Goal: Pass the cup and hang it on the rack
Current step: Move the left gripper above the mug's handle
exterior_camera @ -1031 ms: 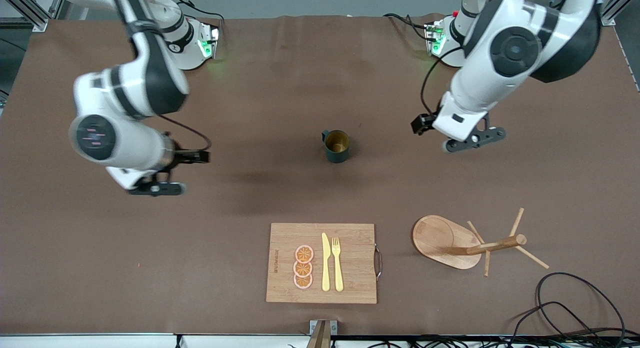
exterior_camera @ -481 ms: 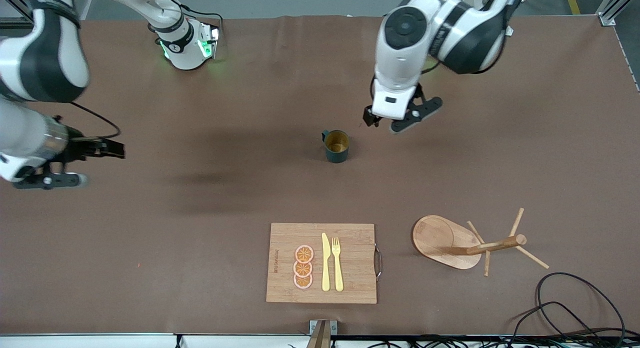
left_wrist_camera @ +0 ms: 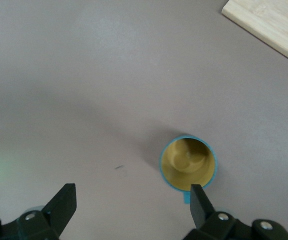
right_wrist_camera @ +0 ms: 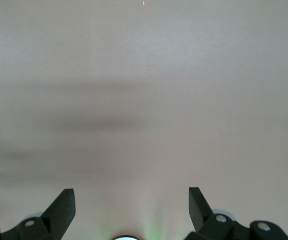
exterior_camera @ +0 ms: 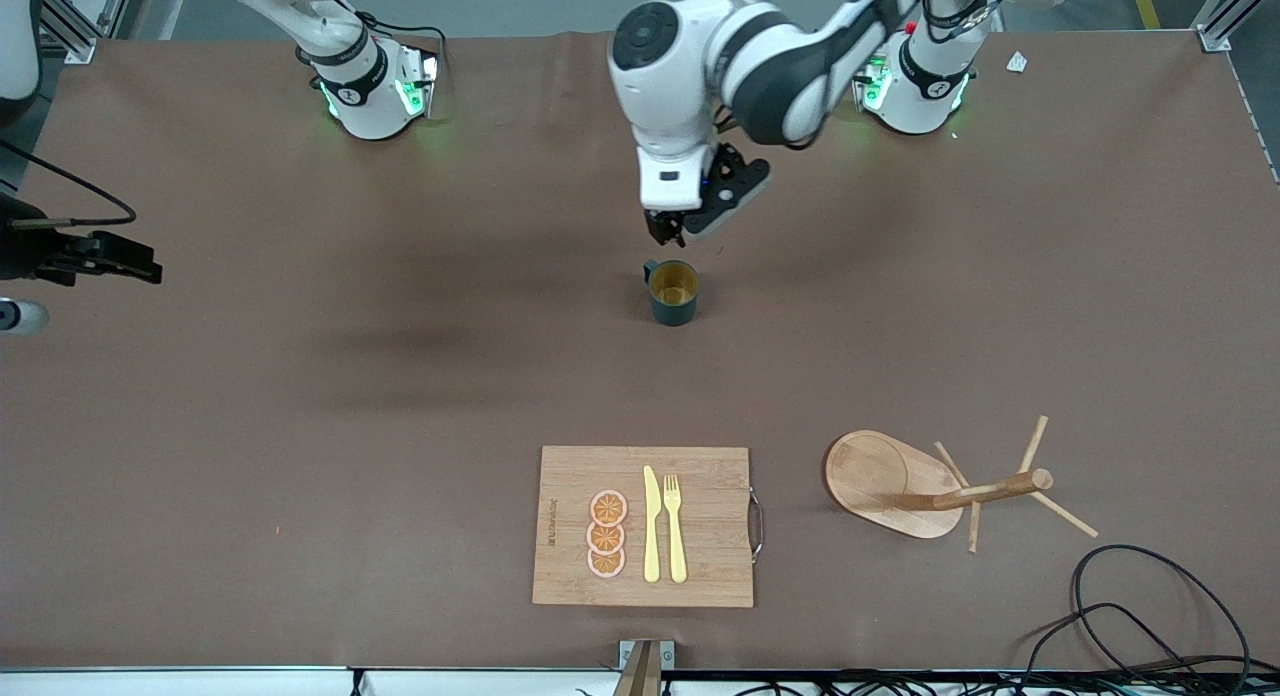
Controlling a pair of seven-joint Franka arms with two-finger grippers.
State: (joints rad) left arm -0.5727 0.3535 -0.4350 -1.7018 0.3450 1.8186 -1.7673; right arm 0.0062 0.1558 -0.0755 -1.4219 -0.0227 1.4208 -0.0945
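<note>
A small cylindrical cup (exterior_camera: 674, 293), dark teal outside with a glossy yellowish inside and a stubby side handle, stands upright and empty mid-counter (exterior_camera: 300, 426), which is covered in matte brown. The left gripper (exterior_camera: 690, 221) hangs high above it, fingers (left_wrist_camera: 200, 205) spread wide, gripping nothing. The right gripper (right_wrist_camera: 131, 210), mostly cut off at the right arm's end, is over bare counter with fingers likewise spread. The light wooden rack (exterior_camera: 935, 488) rises from an oval base, thin pegs angled outward, beside a rectangular bamboo cutting board (exterior_camera: 700, 531) carrying orange slices (exterior_camera: 606, 536), a yellow knife (exterior_camera: 651, 526) and fork (exterior_camera: 676, 528).
</note>
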